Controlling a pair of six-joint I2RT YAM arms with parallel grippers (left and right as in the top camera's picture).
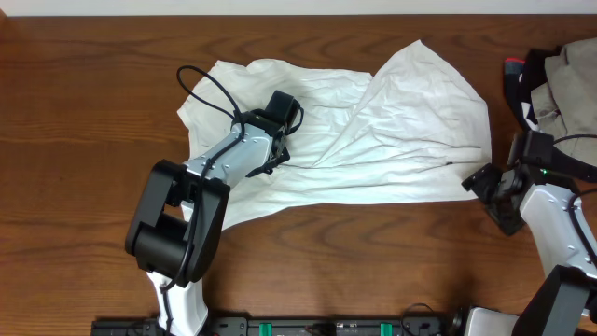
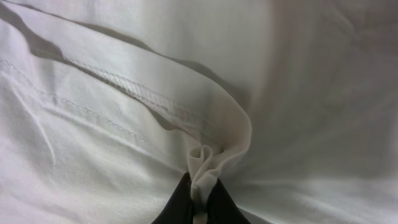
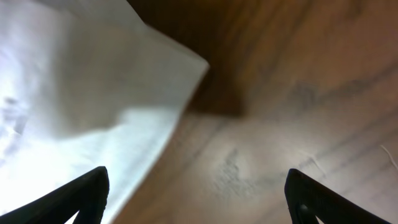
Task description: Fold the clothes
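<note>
the white clothes (image 1: 373, 131) lie spread and wrinkled across the upper middle of the frame on the wooden table (image 1: 75, 112). the left gripper (image 2: 199, 208) is clamped on a hemmed fold (bunched between its tips) left of centre. the right gripper (image 3: 196, 180) stands wide apart beside the cloth's right corner.

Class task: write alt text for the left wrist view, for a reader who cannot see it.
The left gripper, dark jaws shut, pinches a bunched fold of the white garment. A stitched hem runs diagonally across the cloth, which fills the frame.
</note>
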